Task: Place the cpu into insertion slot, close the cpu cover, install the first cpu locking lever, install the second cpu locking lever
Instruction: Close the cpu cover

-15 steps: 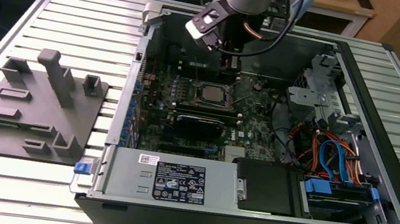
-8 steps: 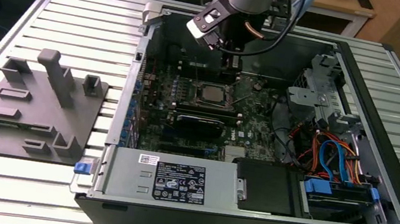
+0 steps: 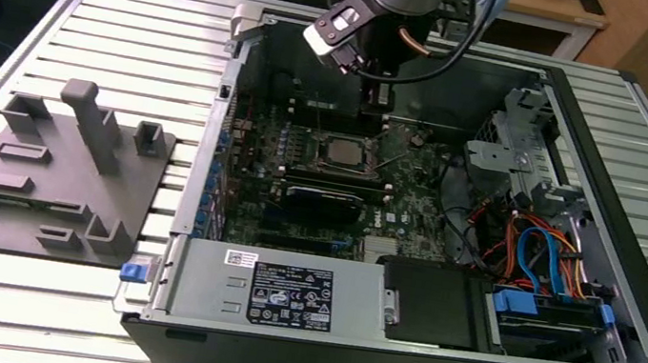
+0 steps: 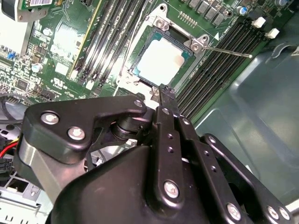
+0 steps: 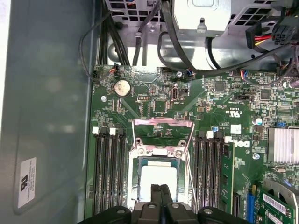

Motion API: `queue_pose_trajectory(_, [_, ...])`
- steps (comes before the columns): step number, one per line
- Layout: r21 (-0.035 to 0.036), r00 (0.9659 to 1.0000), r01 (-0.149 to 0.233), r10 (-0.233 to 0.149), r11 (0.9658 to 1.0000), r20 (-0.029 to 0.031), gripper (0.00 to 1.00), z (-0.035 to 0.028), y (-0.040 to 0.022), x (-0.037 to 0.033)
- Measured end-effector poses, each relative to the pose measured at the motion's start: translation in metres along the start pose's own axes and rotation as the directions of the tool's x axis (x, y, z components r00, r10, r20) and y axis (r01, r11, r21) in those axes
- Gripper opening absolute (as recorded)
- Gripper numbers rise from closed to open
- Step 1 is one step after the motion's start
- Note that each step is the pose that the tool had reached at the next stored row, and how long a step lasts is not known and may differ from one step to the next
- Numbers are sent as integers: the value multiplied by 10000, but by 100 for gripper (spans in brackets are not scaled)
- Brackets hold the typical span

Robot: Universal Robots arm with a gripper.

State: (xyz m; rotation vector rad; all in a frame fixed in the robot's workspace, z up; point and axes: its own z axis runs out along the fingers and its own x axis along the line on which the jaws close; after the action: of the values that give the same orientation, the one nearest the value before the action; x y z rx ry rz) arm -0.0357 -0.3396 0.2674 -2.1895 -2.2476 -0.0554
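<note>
Cpu (image 3: pixel 339 152) sits in the insertion slot (image 3: pixel 316 141) — gripper (image 3: pixel 374 104), pinched closed and empty, hovers at its twelve o'clock, exterior view.

1. Open black metal tower PC case (image 3: pixel 632 314) lies on the slatted metal table (image 3: pixel 131 8). The grey moulded fixture plate (image 3: pixel 41 187) sits beside it, on the exterior view's left.
2. Green motherboard (image 5: pixel 154 102) sits inside the case.
3. Silver-rimmed square insertion slot (image 5: pixel 134 182) sits between banks of long black memory slots (image 5: pixel 107 177).
4. Flat silver square cpu (image 5: pixel 159 177) is in the slot.
5. Black gripper (image 5: pixel 161 188) is over the cpu's edge.
</note>
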Motion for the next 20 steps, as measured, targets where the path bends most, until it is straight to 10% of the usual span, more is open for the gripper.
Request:
queue_pose_trajectory(8, [172, 10000, -75, 75, 9998, 5, 10, -4, 19, -1])
queue_pose_trajectory(20, [171, 10000, -81, 81, 9998, 3, 10, -3, 41, -1])
